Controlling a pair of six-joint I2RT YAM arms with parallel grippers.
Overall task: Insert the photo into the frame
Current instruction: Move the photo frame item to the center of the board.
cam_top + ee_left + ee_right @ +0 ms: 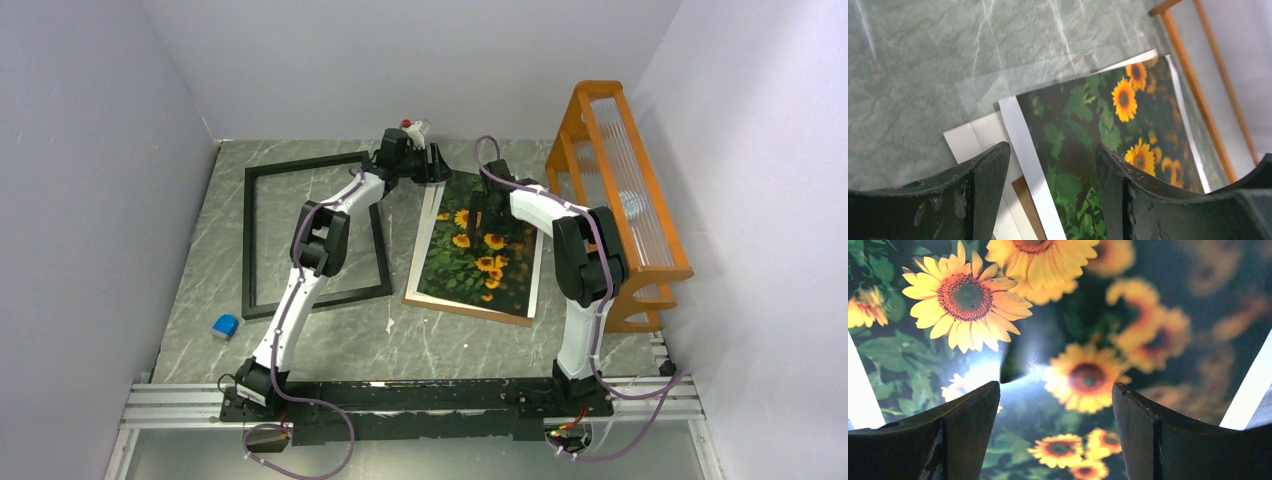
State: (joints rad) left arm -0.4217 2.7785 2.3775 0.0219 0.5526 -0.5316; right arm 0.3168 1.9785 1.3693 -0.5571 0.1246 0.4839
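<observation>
The photo point(478, 250), a sunflower print with a white border, lies flat right of centre on a brown backing board. Left of it lies the black frame point(248, 240), flat on the table with nothing inside it. My left gripper point(430, 165) hangs at the photo's far left corner. In the left wrist view that gripper point(1053, 165) is open, its fingers straddling the photo's point(1128, 100) white edge from above. My right gripper point(490, 215) hovers over the photo's upper middle. Seen from the right wrist, it point(1055, 390) is open, with only the photo point(968, 295) showing below it.
An orange wooden rack point(620, 200) stands along the right wall, close to the photo. A white sheet point(973, 137), the brown board point(1023, 192) and a clear sheet point(998, 82) stick out under the photo's corner. A small blue object point(226, 325) lies near the frame's front left corner.
</observation>
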